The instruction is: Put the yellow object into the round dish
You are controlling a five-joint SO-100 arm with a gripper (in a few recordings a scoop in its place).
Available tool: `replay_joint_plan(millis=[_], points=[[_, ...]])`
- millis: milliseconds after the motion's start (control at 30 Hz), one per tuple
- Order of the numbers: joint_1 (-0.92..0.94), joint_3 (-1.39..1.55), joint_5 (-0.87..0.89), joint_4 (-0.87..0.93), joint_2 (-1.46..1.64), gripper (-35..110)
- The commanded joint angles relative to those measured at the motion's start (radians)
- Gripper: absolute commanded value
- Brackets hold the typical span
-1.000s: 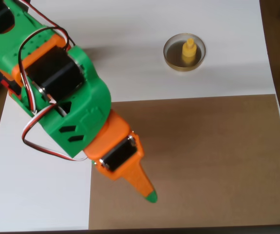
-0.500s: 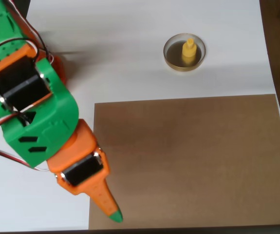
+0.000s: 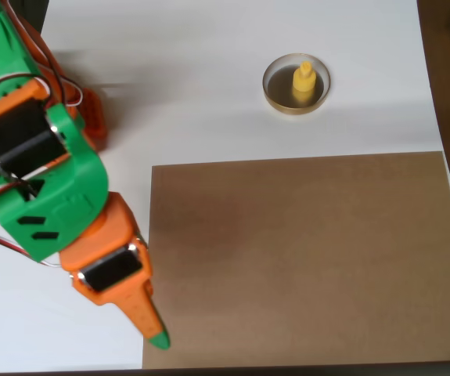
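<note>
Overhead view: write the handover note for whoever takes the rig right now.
Gripper: at the lower left, over the edge of the brown board, holding nothing; whether its fingers are open or shut cannot be told for sure.
Yellow object: standing upright inside the round dish, at the upper right on the white surface.
Done: the piece is in the dish.
Left: nothing for the placement; at most parking the arm.

Yellow object [image 3: 304, 84] inside round dish [image 3: 274, 92]
</note>
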Motion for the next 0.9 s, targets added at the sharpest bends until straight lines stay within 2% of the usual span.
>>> replay_joint_plan(millis=[0,867], points=[[0.041,0.037,0.012,-0.035,0.106,24],[0.021,0.525,0.014,-0.212,0.426,25]])
